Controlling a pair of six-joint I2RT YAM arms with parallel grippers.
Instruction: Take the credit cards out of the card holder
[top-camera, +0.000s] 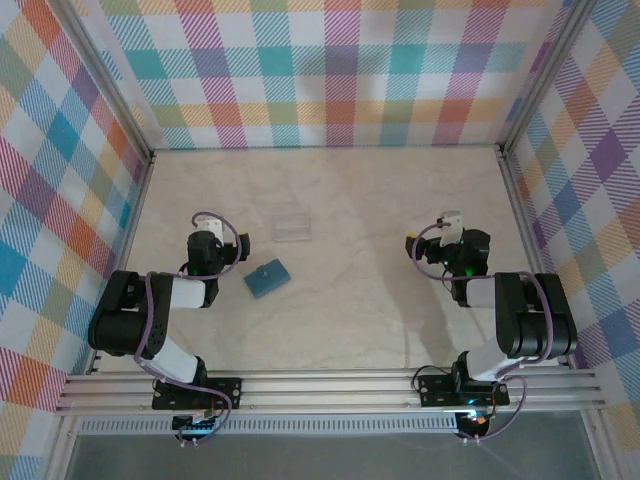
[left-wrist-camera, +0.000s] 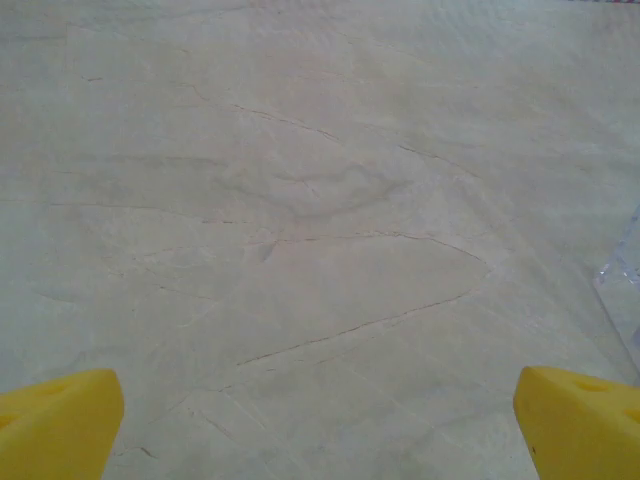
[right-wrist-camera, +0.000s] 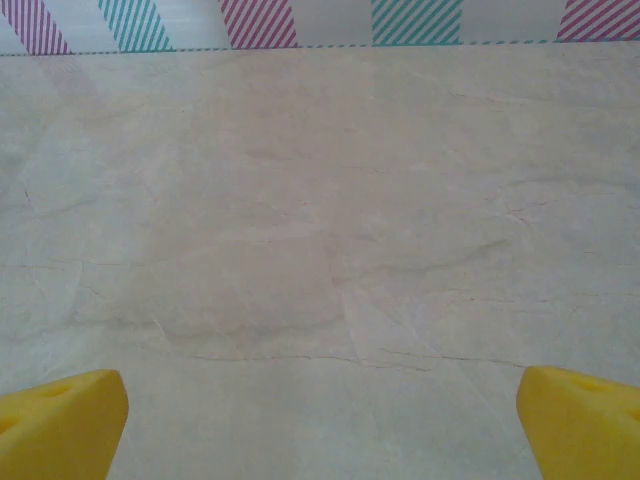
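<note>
Two arm bases are seen at the near edge, both grippers spread wide and empty.
One closed teal card holder (top-camera: 267, 278) lies beside the left gripper (top-camera: 205, 243); one clear plastic rectangle (top-camera: 291, 224) lies beyond; the right gripper (top-camera: 452, 238) is well apart.

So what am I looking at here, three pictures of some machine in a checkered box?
It is one scene seen three ways. The overhead picture shows two robot arms bolted at the near edge of a pale table inside checkered walls. Each arm ends in a two-finger gripper with a small camera on its wrist; the other two pictures come from those cameras. The yellow shapes at their bottom corners are the fingertips of the left gripper and the right gripper, both wide open and holding nothing. On the table lie a small teal-blue rectangular card holder, closed, near the left arm, and a clear plastic rectangle a little beyond it.
</note>
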